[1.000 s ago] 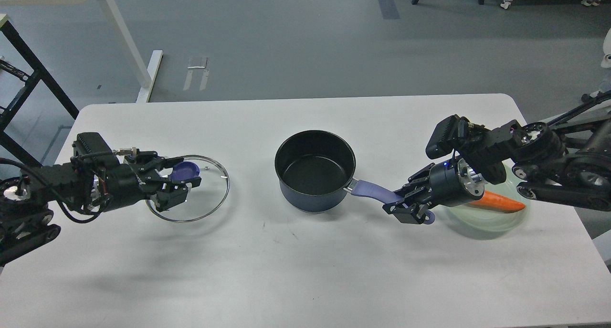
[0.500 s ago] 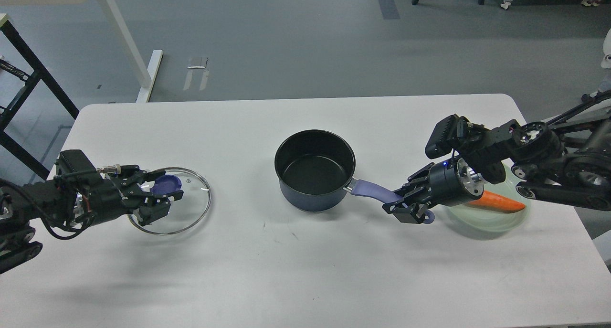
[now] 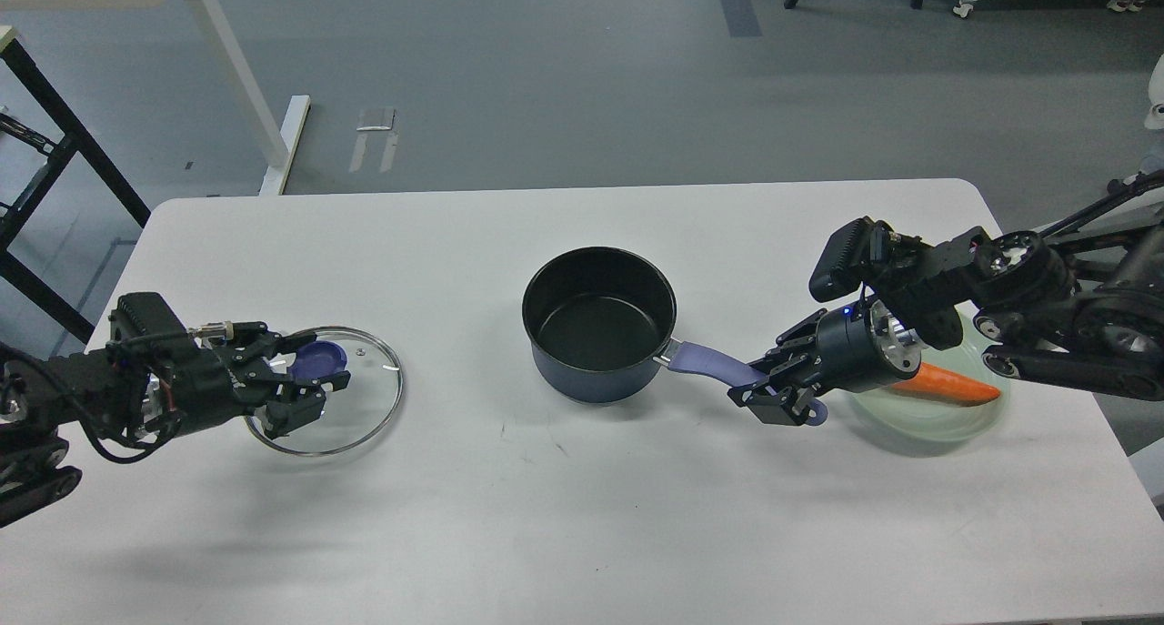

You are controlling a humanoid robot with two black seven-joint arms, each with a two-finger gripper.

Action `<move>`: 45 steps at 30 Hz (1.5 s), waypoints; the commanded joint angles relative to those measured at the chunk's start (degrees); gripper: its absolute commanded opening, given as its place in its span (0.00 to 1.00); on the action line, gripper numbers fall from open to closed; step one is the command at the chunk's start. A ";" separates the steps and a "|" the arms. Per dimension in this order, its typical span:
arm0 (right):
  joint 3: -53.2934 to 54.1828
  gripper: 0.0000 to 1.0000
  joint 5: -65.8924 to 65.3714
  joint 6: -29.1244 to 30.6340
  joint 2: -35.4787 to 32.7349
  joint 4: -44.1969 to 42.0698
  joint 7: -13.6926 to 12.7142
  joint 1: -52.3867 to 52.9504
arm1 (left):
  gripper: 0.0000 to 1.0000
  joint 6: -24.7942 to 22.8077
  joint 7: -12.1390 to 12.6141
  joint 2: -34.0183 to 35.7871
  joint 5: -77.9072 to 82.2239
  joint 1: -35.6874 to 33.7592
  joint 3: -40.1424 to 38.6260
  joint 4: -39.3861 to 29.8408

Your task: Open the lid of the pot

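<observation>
Between fingers of left gripper (image 3: 314,390) sits knob of lid (image 3: 326,389), fingers opening, lid well apart from pot (image 3: 600,325) w/ right gripper (image 3: 773,396) clamped on its handle, so I judge: lid set flat, now release slowly w/o dragging.

The left arm reaches in low from the left edge, wrist level, its left gripper (image 3: 314,379) pointing right with fingers opening around the lid's knob (image 3: 320,363). The right arm stretches in from the right edge, wrist angled down and leftward, the right gripper (image 3: 773,402) clamped on the pot's handle (image 3: 714,364) near its end.
</observation>
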 commanded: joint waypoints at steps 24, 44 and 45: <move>0.08 0.97 0.63 0.17 -1.98 0.62 0.01 0.80 | 0.99 -9.16 0.00 2.19 -55.89 -11.51 -2.90 -7.73; 21.59 0.98 49.36 -5.00 -28.44 5.63 0.01 -8.67 | 0.99 -13.38 0.00 -3.69 -90.06 -7.74 -8.77 -5.89; 24.14 0.98 53.85 -6.05 -28.53 5.54 0.01 -10.87 | 0.99 -13.56 0.00 -4.66 -91.21 -6.95 -10.36 -5.28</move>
